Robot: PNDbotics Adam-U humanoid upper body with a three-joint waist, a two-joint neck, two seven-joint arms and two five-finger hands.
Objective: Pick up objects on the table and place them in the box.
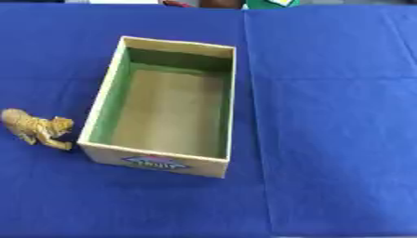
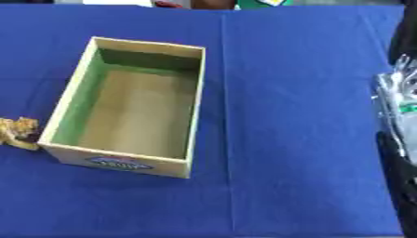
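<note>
On the blue cloth-covered counter, nearest, a tan toy tiger stands touching the near-left corner of the open cardboard box with green inner walls, head toward it, lengthwise left-right. Box empty; nothing placed yet. Fingers: neither hand clearly shows, cannot tell.

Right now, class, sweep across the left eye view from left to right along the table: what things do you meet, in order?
Toy tiger → open cardboard box → bare blue tablecloth with a crease running down it.
</note>
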